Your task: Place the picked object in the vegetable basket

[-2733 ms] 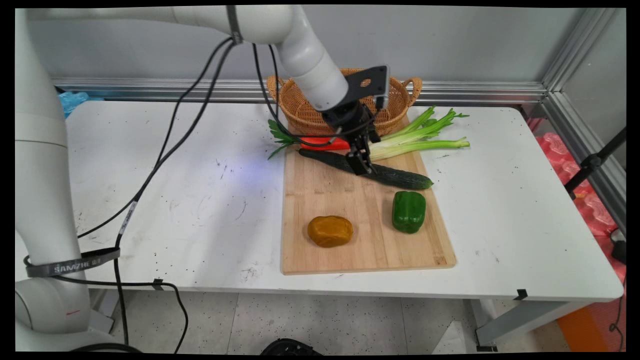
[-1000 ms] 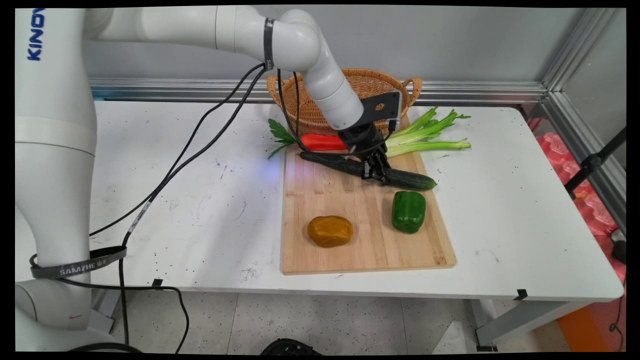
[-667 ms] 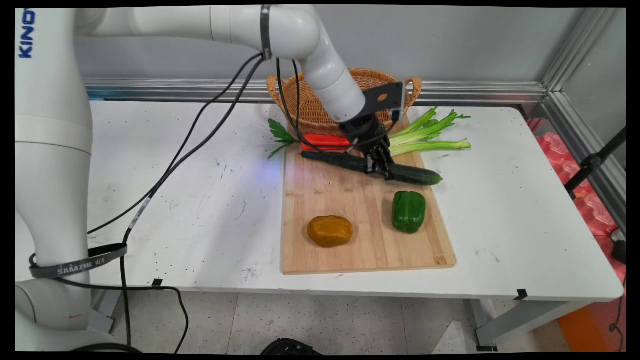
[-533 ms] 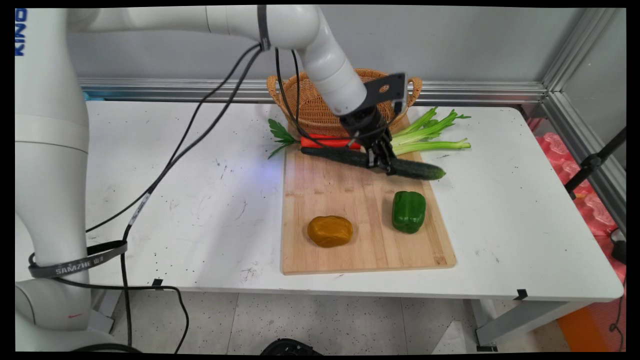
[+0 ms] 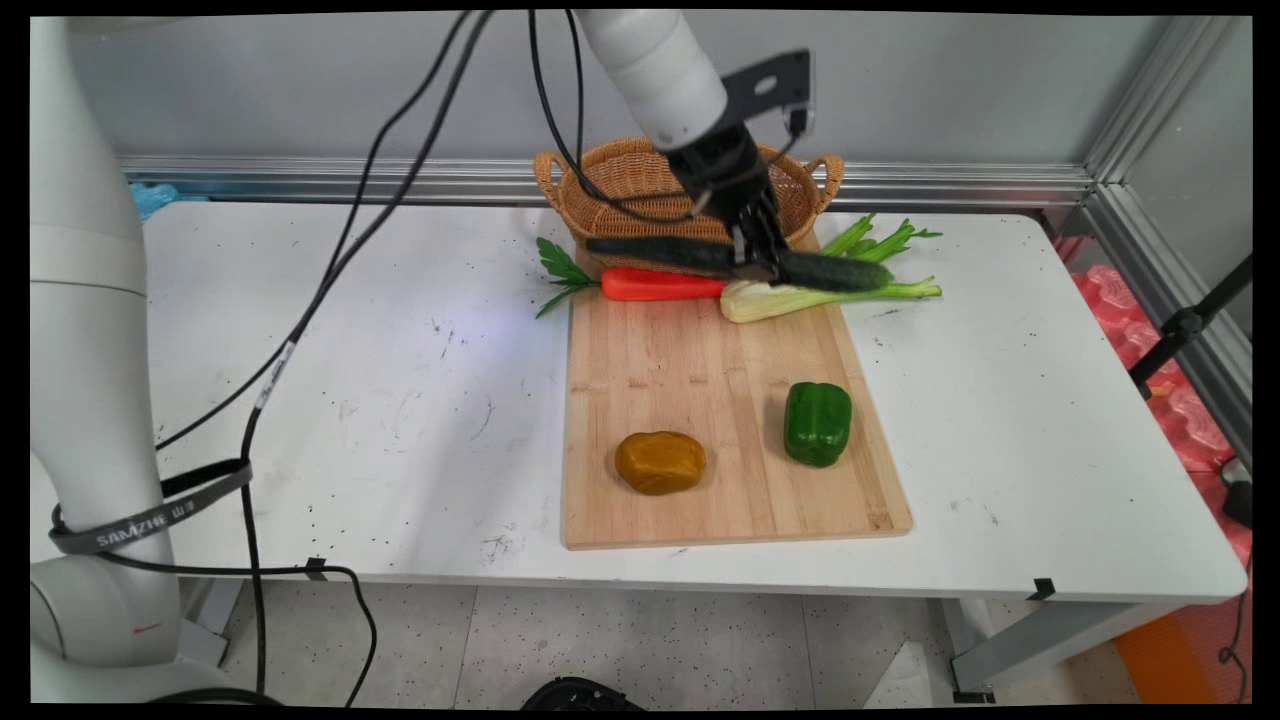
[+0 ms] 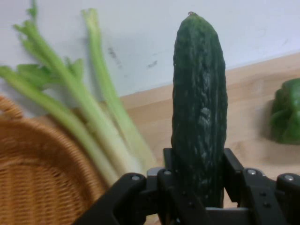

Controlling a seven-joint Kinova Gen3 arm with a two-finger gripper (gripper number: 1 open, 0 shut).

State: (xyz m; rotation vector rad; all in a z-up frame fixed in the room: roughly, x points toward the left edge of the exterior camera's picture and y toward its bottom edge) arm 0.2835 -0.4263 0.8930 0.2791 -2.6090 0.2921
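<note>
Currently my gripper (image 5: 762, 262) is clamped on a dark green cucumber (image 5: 690, 255), with one finger pressed to each side of it. In the hand view the gripper (image 6: 199, 180) encloses the cucumber (image 6: 199, 108) near its lower portion, and the free end extends away from my hand toward the white table (image 6: 140, 37).

Position of the held item: the cucumber is lifted clear of the wooden cutting board (image 5: 700, 420) and lies roughly horizontal in the main view. It sits in front of the woven basket (image 5: 640, 185), above the red carrot (image 5: 660, 285) and the celery stalks (image 5: 830, 285). My grip point is right of the cucumber's middle, so the longer part extends to the picture's left.

Surrounding items:
- The carrot lies along the far edge of the cutting board, with its green leaves (image 5: 556, 272) hanging off onto the white table (image 5: 350, 330).
- The celery lies just beside the carrot, its pale base on the board and its leafy tips on the table to the right.
- A green bell pepper (image 5: 817, 423) stands on the board's near right area.
- A brown-yellow potato (image 5: 660, 462) rests on the board's near left area, well apart from the pepper.

In the hand view, the basket (image 6: 42, 173), celery (image 6: 84, 103), cutting board (image 6: 248, 98) and bell pepper (image 6: 287, 112) lie beneath the held cucumber.
</note>
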